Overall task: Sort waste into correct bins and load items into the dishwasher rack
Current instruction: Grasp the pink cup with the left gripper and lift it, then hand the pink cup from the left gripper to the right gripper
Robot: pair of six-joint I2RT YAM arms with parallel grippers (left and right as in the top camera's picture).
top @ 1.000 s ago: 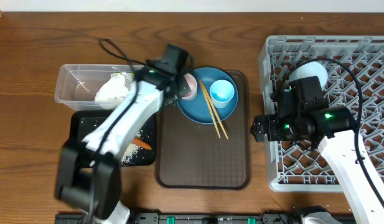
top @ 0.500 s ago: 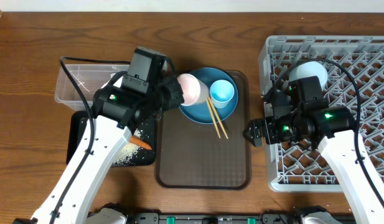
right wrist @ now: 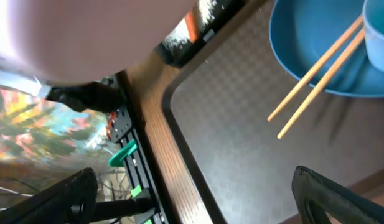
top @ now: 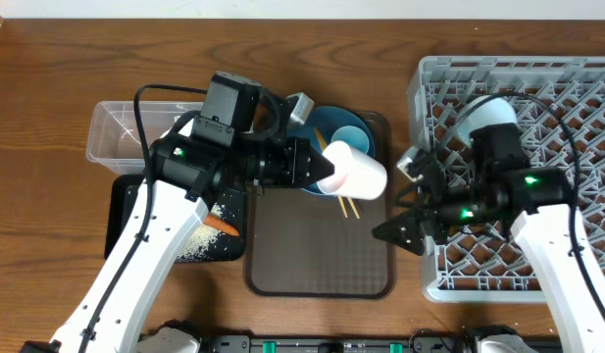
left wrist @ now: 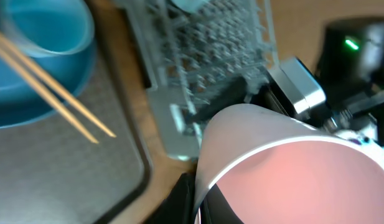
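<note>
My left gripper [top: 320,175] is shut on the rim of the pink cup [top: 355,176], which it holds sideways above the brown tray [top: 317,260]. In the left wrist view the pink cup [left wrist: 291,168] fills the lower right, with one finger on each side of its wall at my left gripper [left wrist: 201,208]. My right gripper [top: 402,201] stands open just right of the cup, beside the grey dishwasher rack [top: 557,78]. A white bowl [top: 490,110] sits upturned in the rack. The light blue cup [top: 353,137] and chopsticks [right wrist: 316,81] rest on a blue plate [right wrist: 304,37]. My right gripper [right wrist: 192,205] holds nothing.
A clear tub [top: 121,132] stands at the left, partly behind my left arm. Below it a black tray [top: 126,211] holds an orange carrot [top: 222,226] and loose rice [top: 196,245]. The rack fills the right side of the table.
My left gripper lifted the pink cup off the blue plate and carried it right over the brown tray, tipping it sideways. My right gripper swung left out of the rack toward the cup.
</note>
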